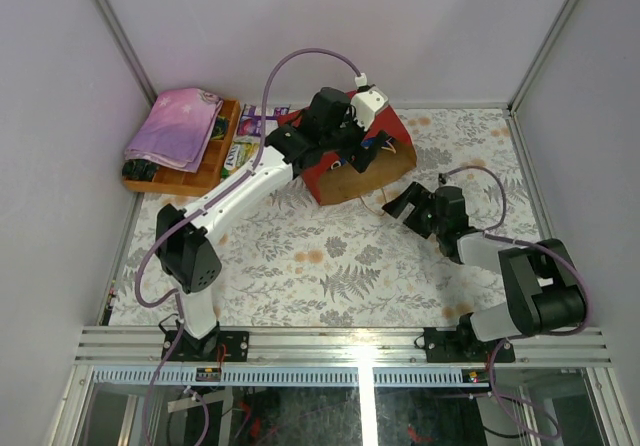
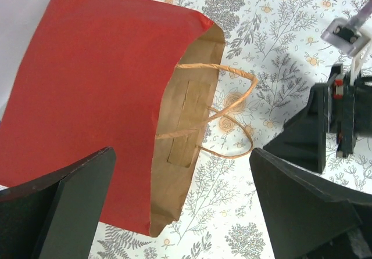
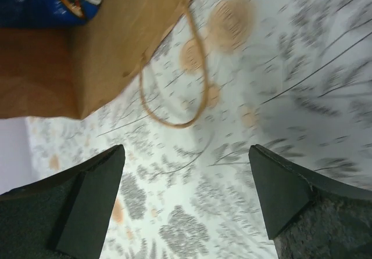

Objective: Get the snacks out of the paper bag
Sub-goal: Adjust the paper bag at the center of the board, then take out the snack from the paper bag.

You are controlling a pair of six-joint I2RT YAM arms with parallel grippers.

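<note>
Paper bag [image 1: 365,178]: found lying on its side at the far edge of the worktop [image 1: 300,266], about midway along and a little to the right. Red face up, brown-lined mouth turned toward the near edge. Cord handles [image 2: 232,96] noted at the mouth, one sticking out in the air from the upper edge, the other looping low by the floral surface.

Blue Doritos bag [image 3: 40,3]: seen against the brown lining at the mouth, only a corner in frame. Appeared to lie inside; could not be confirmed as wholly so.

Far left corner: wooden tray [image 1: 180,181] recorded, carrying a folded pink-purple cloth [image 1: 180,126]. Purple-white packs [image 1: 262,121] and a yellow-green bag [image 1: 238,156] observed at the tray's right end. Could not be told whether in the tray or beside it.

Left gripper [image 2: 181,154]: positioned above the red bag, over its mouth edge. Fingers spread wide, nothing between them, no contact with the paper visible.

Right gripper [image 3: 186,148]: positioned low over the worktop, just beside the mouth on its near right side, close to a handle loop. Fingers wide apart, empty. Right wrist view blurred; finer detail not legible.
</note>
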